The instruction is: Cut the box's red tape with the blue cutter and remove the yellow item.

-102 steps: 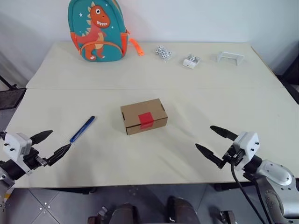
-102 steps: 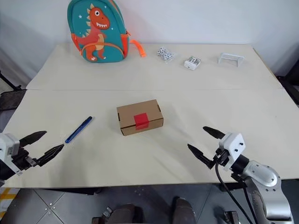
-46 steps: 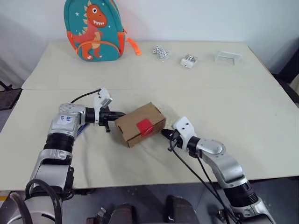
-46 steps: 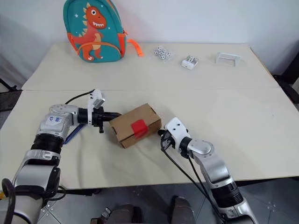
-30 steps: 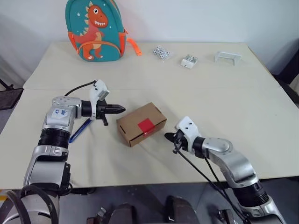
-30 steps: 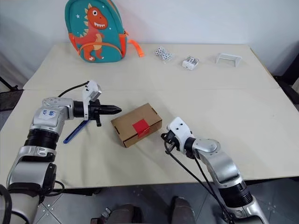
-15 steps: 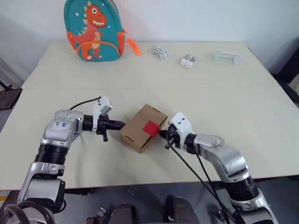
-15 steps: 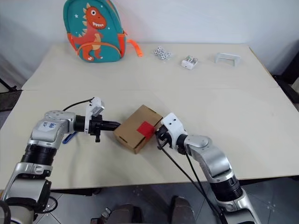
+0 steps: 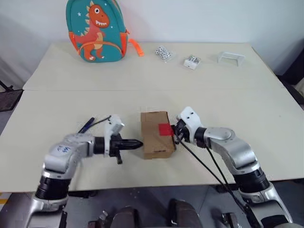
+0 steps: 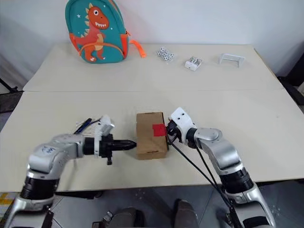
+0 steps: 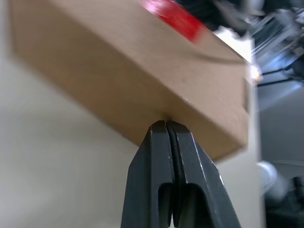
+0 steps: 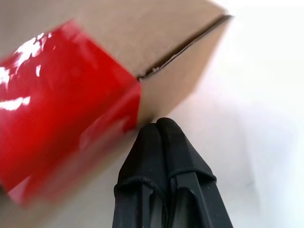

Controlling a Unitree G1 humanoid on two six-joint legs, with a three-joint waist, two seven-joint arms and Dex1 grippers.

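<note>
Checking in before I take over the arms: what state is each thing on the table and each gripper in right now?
box: closed, lying flat on the table, pinched between both gripper tips.
red tape: uncut, wrapped over the box's right edge.
blue cutter: lying on the table, untouched.
left gripper: shut, tip against the box's left side.
right gripper: shut, tip at the taped side.
backpack: upright, zipped.
</note>
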